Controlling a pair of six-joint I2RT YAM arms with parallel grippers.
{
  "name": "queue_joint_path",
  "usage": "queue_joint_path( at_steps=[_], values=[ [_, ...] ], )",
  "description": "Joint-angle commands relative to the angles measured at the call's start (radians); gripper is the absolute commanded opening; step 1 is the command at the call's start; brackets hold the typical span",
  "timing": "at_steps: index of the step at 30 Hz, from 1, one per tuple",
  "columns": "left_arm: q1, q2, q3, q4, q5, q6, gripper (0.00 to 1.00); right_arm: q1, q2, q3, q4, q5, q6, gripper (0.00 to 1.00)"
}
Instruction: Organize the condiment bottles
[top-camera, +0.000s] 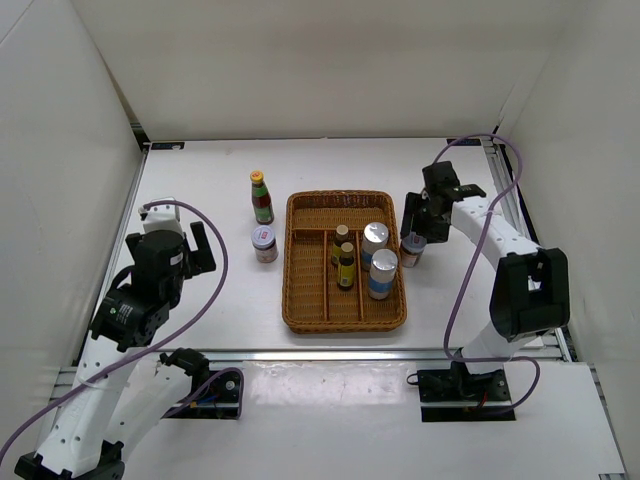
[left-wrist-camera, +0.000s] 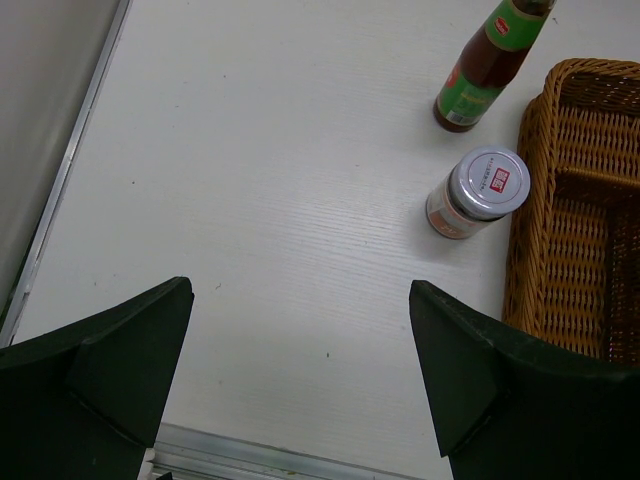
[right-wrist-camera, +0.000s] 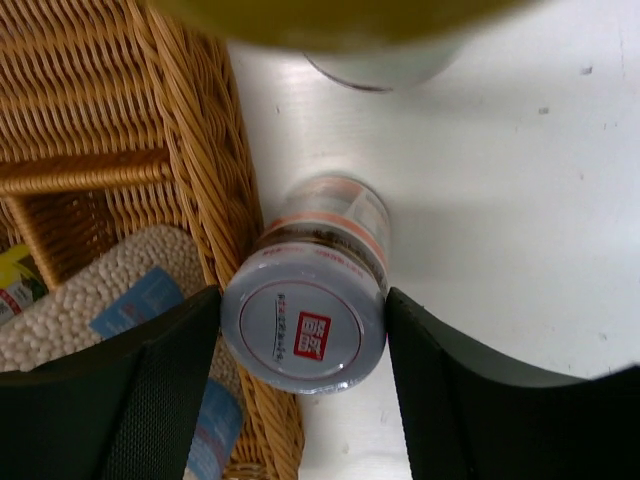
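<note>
My right gripper (top-camera: 412, 238) is closing on the lid of a white-lidded jar (top-camera: 411, 252) just right of the wicker tray (top-camera: 300, 300). In the right wrist view both fingers (right-wrist-camera: 150, 380) flank the lid (right-wrist-camera: 305, 330). A blurred yellow cap (right-wrist-camera: 330, 15) fills that view's top edge. My left gripper (top-camera: 200, 250) is open and empty, raised at the left. A tall yellow-capped bottle (top-camera: 261, 196) and a second white-lidded jar (top-camera: 264, 243) stand left of the tray. Two tiny dark bottles (top-camera: 344, 255) and two silver-topped cylinders (top-camera: 378, 258) stand in the tray.
The left wrist view shows the tall bottle (left-wrist-camera: 490, 65), the jar (left-wrist-camera: 480, 190) and the tray's left wall (left-wrist-camera: 535, 230) ahead of my open left gripper (left-wrist-camera: 300, 290). White walls close in the table on three sides. A metal rail (top-camera: 330, 352) runs along the near edge.
</note>
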Motion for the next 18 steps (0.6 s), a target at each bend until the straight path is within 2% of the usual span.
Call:
queue_joint_path(
  at_steps=[1,4,5,6,9,12,18],
  values=[
    [0.005,0.000,-0.004,0.016,-0.003,-0.006,1.00,0.008,0.056,-0.013,-0.033,-0.029,-0.021,0.69],
    [0.005,0.000,-0.004,0.016,-0.003,-0.006,1.00,0.008,0.065,-0.013,-0.024,-0.029,-0.021,0.68],
    [0.005,0.000,-0.004,0.016,-0.003,-0.006,1.00,0.008,0.065,-0.013,-0.024,-0.029,-0.021,0.64],
    [0.005,0.000,-0.004,0.016,-0.003,-0.006,1.00,0.008,0.065,-0.013,-0.024,-0.029,-0.021,0.54],
    [0.005,0.000,-0.004,0.016,0.006,-0.006,1.00,0.008,0.044,-0.013,-0.048,-0.018,-0.030,0.38],
    [0.005,0.009,-0.004,0.016,0.006,0.004,1.00,0.008,-0.020,-0.003,-0.111,0.005,-0.030,0.29],
    [0.005,0.009,-0.004,0.016,0.006,0.004,1.00,0.017,-0.159,0.075,-0.228,0.014,-0.061,0.18]
  ],
)
